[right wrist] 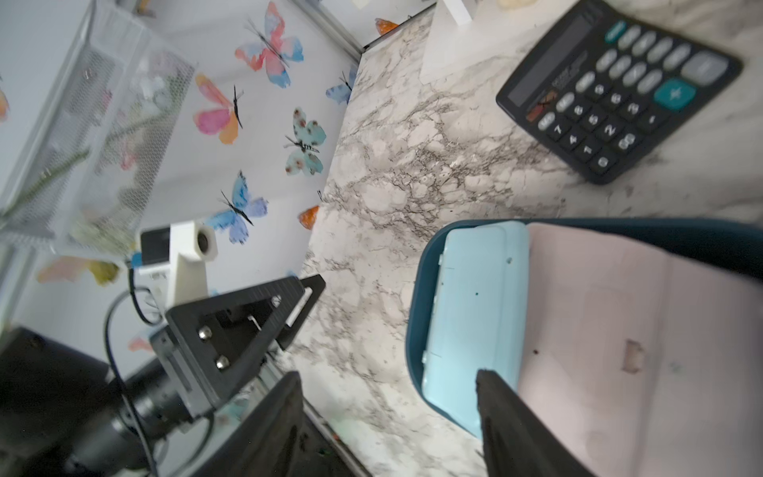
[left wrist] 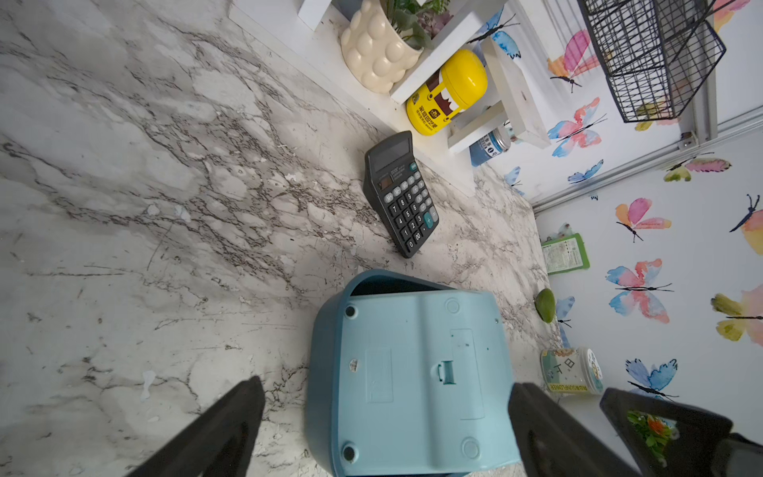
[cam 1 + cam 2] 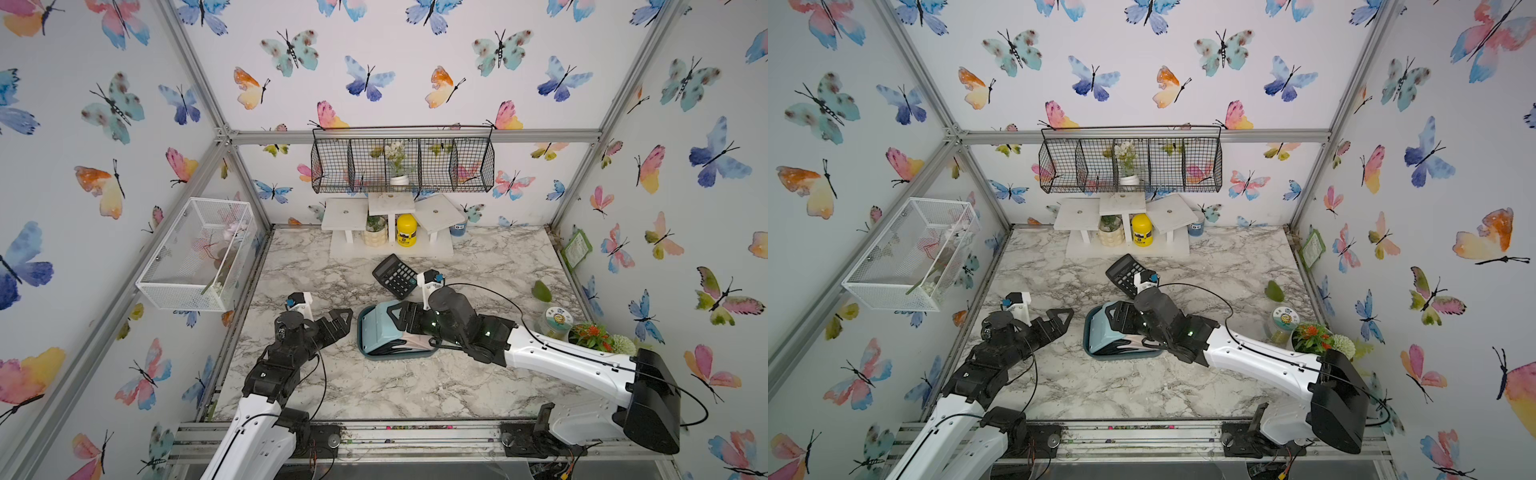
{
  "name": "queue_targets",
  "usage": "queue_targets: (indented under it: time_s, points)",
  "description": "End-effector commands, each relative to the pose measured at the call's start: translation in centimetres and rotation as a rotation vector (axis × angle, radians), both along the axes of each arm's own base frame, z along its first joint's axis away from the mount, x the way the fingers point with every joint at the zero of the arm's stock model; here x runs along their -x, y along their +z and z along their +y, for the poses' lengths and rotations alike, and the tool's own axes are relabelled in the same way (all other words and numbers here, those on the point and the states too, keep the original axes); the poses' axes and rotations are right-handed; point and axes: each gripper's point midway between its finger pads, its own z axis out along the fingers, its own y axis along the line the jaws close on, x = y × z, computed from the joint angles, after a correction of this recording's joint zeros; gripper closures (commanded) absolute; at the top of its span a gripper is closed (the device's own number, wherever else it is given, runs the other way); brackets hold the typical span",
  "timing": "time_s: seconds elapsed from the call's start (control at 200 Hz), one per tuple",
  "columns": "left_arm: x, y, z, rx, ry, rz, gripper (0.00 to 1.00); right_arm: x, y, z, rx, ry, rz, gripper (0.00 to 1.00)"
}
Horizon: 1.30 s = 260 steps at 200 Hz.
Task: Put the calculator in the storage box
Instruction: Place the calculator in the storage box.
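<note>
Inside the storage box [image 2: 320, 371] lay a pale-blue calculator [image 2: 413, 371], face down; right hand [image 1: 384, 378] above, left hand [image 2: 386, 384] nearby, both open.

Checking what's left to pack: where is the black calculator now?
In both top views the black calculator lies on the marble table, just behind the storage box and in front of the white stand.

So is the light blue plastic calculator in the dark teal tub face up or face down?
Face down: the light blue calculator shows its back, with battery cover and screw holes.
</note>
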Motion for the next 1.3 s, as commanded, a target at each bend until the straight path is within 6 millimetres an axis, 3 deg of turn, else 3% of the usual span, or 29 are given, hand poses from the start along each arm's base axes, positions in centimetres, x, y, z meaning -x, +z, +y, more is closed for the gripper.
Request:
queue_targets:
  time_s: [0.0,0.06,0.285,0.541,0.831,0.931,1.036,1.296]
  points:
    - [-0.8,1.7,-1.0,-0.005,-0.059,-0.038,0.01,0.2,-0.4,-2.4,0.108,-0.002,-0.085,0.15]
    - [-1.4,1.9,-1.2,-0.018,-0.068,-0.027,0.01,0.3,-0.4,-3.4,0.131,-0.016,-0.105,0.02]
    - [-5.6,2.2,-1.6,-0.069,-0.060,-0.017,0.01,0.6,-1.9,-7.0,0.214,-0.068,-0.119,0.02]
    - [-11.6,1.5,-4.0,-0.072,-0.133,-0.034,0.01,1.2,-3.5,-9.4,0.272,-0.074,-0.097,0.02]
    - [-17.1,-2.7,-8.4,-0.075,-0.361,0.047,0.00,1.6,-4.6,-12.0,0.292,-0.121,-0.095,0.01]
    - [-18.5,-4.5,-9.1,-0.090,-0.403,0.092,0.05,1.7,-5.0,-12.5,0.291,-0.128,-0.086,0.02]
    - [-19.8,-6.0,-9.3,-0.114,-0.410,0.125,0.10,1.4,-6.2,-12.8,0.285,-0.116,-0.038,0.02]
    - [-22.8,-8.7,-7.9,-0.239,-0.336,0.151,0.09,0.3,-8.9,-13.7,0.177,-0.078,0.083,0.02]
